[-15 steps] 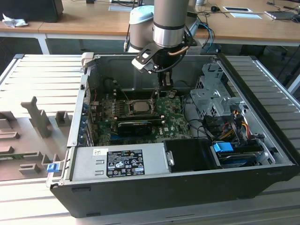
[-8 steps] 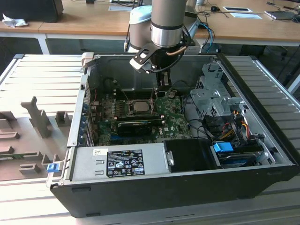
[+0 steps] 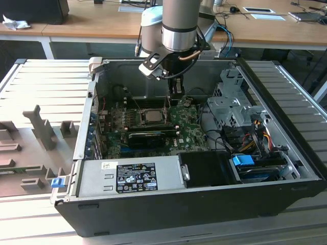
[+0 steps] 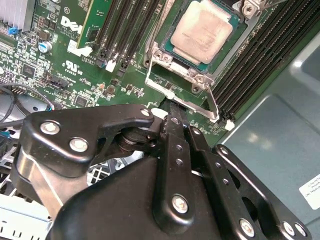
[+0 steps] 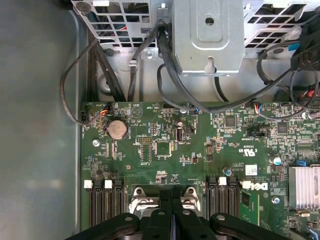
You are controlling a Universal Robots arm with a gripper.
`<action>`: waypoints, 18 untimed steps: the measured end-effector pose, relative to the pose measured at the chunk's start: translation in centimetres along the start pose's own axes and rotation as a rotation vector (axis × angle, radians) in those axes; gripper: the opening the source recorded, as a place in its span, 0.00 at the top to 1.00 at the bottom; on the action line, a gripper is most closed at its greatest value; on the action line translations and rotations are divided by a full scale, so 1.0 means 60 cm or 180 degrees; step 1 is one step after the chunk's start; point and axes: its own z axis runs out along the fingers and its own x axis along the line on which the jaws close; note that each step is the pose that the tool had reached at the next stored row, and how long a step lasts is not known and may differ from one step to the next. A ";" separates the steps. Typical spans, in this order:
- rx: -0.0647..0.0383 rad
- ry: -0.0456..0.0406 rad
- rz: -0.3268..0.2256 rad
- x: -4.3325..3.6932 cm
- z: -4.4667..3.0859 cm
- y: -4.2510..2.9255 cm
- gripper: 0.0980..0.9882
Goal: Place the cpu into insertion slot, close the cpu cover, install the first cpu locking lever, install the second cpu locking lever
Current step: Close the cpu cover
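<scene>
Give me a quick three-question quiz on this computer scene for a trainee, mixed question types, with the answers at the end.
1. True or false: the cpu sits in the insertion slot.
2. The gripper has its fingers: A spread wide apart; B shut together; C clamped around the cpu.
3. Fill the blank: in the exterior view, the drive cage stands on the view's ____ of the motherboard.
Key: 1 true; 2 B; 3 right.
</scene>
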 end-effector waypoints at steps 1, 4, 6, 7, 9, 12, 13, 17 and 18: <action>0.0000 0.0000 0.0000 0.000 0.000 -0.002 0.99; 0.0000 0.0000 0.0000 0.000 0.000 -0.008 0.99; 0.0000 0.0000 0.0000 0.000 0.000 -0.014 0.99; -0.0001 0.0002 0.0000 0.000 0.000 -0.018 0.99; 0.0000 0.0001 0.0000 0.000 0.009 -0.031 0.99; 0.0001 0.0001 0.0000 0.000 0.019 -0.039 0.99; 0.0004 0.0001 0.0000 0.000 0.020 -0.041 0.99; 0.0016 0.0000 0.0000 0.000 0.023 -0.047 0.99; 0.0016 0.0000 0.0000 0.000 0.023 -0.047 0.99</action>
